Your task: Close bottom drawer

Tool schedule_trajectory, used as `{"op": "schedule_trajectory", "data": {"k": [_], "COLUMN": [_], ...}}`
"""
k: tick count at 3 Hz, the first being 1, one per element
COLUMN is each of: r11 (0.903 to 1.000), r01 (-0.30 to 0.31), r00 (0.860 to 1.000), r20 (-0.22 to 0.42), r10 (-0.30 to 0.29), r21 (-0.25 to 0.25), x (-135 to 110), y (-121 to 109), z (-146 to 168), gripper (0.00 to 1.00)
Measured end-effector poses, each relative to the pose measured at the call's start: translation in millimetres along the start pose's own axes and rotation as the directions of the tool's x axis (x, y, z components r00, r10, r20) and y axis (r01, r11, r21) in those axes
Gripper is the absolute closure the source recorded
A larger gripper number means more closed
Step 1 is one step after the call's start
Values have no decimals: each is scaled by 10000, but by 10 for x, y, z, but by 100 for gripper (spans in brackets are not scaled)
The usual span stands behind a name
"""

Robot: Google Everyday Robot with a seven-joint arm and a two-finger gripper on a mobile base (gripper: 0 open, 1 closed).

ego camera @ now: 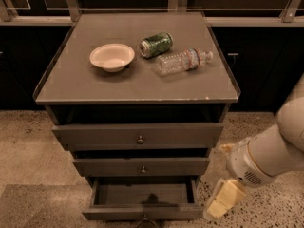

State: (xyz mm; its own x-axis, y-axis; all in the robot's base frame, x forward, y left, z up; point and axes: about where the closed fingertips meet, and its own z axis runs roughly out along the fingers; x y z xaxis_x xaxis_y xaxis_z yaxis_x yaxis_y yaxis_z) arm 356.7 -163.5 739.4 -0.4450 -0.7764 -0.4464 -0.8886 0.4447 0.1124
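The bottom drawer (142, 213) is the lowest of three grey-brown drawers and stands pulled out, its shallow box open to view and empty. Its small dark knob (145, 218) sits at the centre of the front, at the frame's lower edge. My gripper (219, 202), cream-coloured on a white arm, hangs low just right of the drawer's front right corner, close to it; I cannot tell whether it touches.
The middle drawer (141, 166) and top drawer (138, 136) sit above, further in. On the cabinet top (71, 87) lie a white bowl (112, 57), a green can (156, 44) and a clear plastic bottle (183, 61). Speckled floor (28, 146) surrounds the cabinet.
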Motion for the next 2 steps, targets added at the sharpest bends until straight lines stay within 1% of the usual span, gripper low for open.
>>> {"op": "schedule_trajectory", "data": {"k": [1, 2], "r11": [9976, 9854], "r01": [-676, -1341], "r00": [9974, 9879], "r20": [222, 636], "r10": [678, 1412], "r21": [-124, -1046], "x": [136, 410], "y": [-172, -341], "z": [135, 657], "gripper": [0, 0]}}
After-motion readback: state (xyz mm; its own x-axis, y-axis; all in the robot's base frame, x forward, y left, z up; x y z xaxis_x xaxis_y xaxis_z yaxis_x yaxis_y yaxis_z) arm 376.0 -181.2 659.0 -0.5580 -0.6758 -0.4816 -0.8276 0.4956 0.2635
